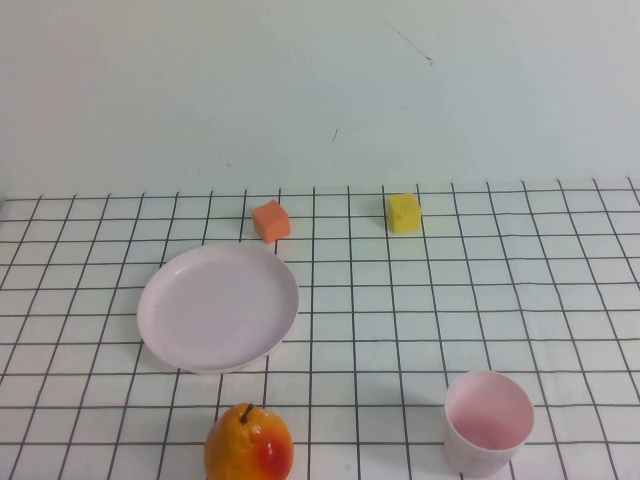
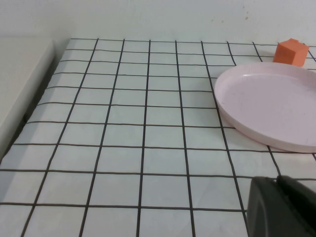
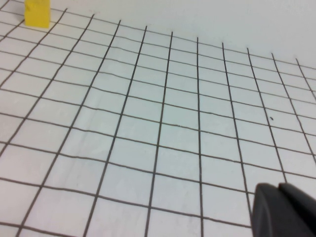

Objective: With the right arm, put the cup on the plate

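Nearest me I see a pear (image 1: pixel 249 443) at left and the cup (image 1: pixel 487 422) upright at right, well apart from the plate (image 1: pixel 218 306) farther left. Beyond sit an orange block (image 1: pixel 271 220) and yellow block (image 1: pixel 404 212). Of the left gripper (image 2: pixel 282 207) and right gripper (image 3: pixel 284 210) only a dark edge shows; I cannot tell their fingers' state.

Neither arm shows in the high view. In the left wrist view only a dark, rounded corner of the left black pincer (image 2: pixel 281 207) shows, well above the bench. The right black pincer (image 3: pixel 284 210) likewise shows as one dark corner above the bench.
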### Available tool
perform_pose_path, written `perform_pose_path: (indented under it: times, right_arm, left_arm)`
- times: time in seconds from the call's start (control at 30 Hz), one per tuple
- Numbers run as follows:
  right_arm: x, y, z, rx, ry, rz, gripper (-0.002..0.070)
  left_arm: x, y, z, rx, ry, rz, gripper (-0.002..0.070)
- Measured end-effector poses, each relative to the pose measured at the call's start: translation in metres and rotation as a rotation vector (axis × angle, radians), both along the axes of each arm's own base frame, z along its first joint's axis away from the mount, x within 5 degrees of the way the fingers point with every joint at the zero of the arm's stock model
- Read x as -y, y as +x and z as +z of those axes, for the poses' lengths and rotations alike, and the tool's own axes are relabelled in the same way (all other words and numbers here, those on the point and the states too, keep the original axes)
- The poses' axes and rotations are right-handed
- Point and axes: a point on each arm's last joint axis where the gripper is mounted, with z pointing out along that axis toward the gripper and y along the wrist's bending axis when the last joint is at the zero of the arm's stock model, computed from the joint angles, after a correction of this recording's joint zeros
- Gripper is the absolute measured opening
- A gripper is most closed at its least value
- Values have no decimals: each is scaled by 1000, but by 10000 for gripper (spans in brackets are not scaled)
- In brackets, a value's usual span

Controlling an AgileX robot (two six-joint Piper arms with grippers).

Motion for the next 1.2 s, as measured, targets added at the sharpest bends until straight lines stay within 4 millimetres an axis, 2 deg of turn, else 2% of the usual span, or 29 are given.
perform_pose_path:
  times: [0.13, 0.33, 0.57, 0.77, 0.87, 1.2]
  right_arm:
    - [1, 1, 4, 44, -37, 3, -2]
    - [0, 6, 30, 336, -41, 7, -2]
    - [-1, 1, 59, 665, -34, 11, -2]
    - [0, -6, 77, 878, 14, 6, -2]
    - [0, -9, 86, 899, 47, 8, -2]
    - [1, -39, 191, 701, 169, -7, -2]
  left_arm:
    - [0, 0, 0, 0, 0, 0, -3]
    - [0, 0, 0, 0, 0, 0, -3]
    - [0, 0, 0, 0, 0, 0, -3]
    - [0, 0, 0, 0, 0, 0, -3]
    - [0, 0, 0, 0, 0, 0, -3]
    - [0, 0, 0, 0, 0, 0, -3]
